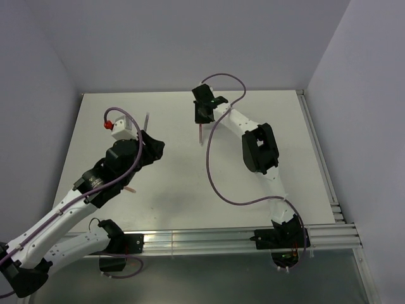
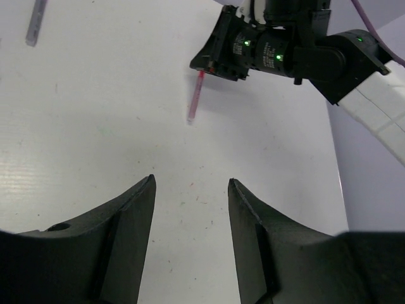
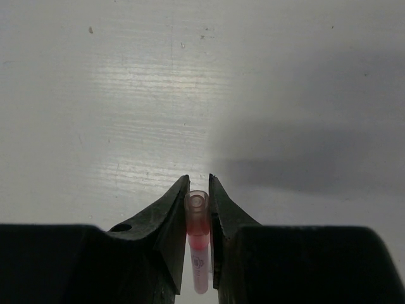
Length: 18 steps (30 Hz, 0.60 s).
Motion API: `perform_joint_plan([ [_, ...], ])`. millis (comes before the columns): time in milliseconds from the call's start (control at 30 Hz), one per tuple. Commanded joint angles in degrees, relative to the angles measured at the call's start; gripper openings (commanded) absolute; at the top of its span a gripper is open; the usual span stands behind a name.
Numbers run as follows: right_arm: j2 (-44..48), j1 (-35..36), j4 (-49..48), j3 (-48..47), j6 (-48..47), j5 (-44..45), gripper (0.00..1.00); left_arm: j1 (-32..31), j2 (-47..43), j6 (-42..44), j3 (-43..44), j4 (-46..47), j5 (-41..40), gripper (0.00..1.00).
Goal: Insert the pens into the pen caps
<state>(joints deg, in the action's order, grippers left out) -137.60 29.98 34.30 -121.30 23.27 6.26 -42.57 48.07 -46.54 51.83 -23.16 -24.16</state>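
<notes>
Right claw [image 3: 199, 180]: narrow, clamped on red pen [image 3: 198, 234], barrel pointing down over bench [image 1: 266, 120], far centre.
Left claw [image 2: 191, 180]: half-wide, empty.
Grey pen [image 2: 36, 22]: lying on bench, far left.
Handling, judged: light, stiff, smooth, slip-prone; take mid-barrel, leave tip free.

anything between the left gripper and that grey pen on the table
Nothing visible. Only bare table lies between the open left gripper and the grey pen. The right gripper holds its red pen clear.
</notes>
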Motion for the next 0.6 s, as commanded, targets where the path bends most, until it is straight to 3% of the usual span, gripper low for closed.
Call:
perform_joint_plan([
  [0, -1.35, -0.27, 0.15, -2.28, -0.15, 0.15, 0.24, 0.03, 0.79, -3.37, 0.02, -2.5, -4.83, 0.55],
  [167, -0.39, -0.8, -0.73, 0.09, -0.41, -0.02, 0.37, 0.03, 1.06, -8.21, -0.5, -5.23, -9.05, 0.57],
  [400, 0.93, -1.41, -3.1, 4.48, -1.29, -0.2, 0.41, 0.55, 1.49, -13.83, -1.47, -8.2, -13.18, 0.57],
  [567, 5.92, -1.59, -5.56, 9.31, -2.08, -0.37, 0.42, 2.75, 2.55, -25.78, -1.65, -15.59, -19.16, 0.61],
])
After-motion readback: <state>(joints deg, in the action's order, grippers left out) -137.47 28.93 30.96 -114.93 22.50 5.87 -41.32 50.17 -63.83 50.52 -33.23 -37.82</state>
